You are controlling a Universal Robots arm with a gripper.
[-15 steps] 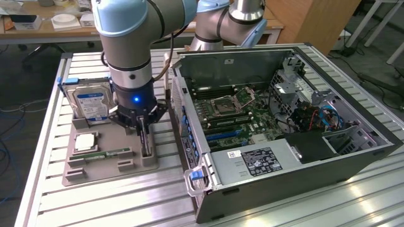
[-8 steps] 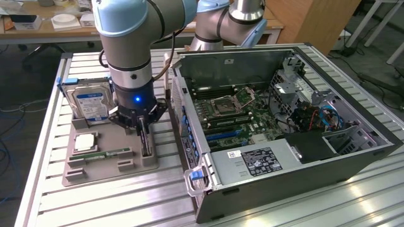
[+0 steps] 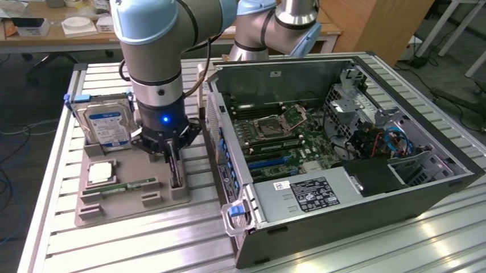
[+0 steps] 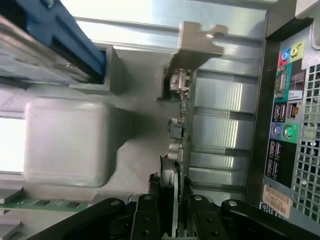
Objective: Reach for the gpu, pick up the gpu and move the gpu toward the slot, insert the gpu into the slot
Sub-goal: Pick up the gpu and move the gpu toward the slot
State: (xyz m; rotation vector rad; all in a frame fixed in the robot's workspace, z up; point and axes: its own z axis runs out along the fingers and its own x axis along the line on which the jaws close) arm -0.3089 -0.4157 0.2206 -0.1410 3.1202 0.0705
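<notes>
With the hand [image 3: 172,152] down over the graphics card [image 3: 177,173] beside the computer case [image 3: 304,227], and its jaws closed on the card, an off-centre hold could jam the card in its tray [image 3: 125,196].

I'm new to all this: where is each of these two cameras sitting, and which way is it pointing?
Exterior view: off the arm, high up, looking down across the metal table at the open computer case and the tray; the arm and its gripper show.
Wrist view: on the wrist, looking along the gripper onto the gpu, which stands on edge in the tray; the gripper's dark front shows.
Shared: the gripper, gpu, tray and computer case.
</notes>
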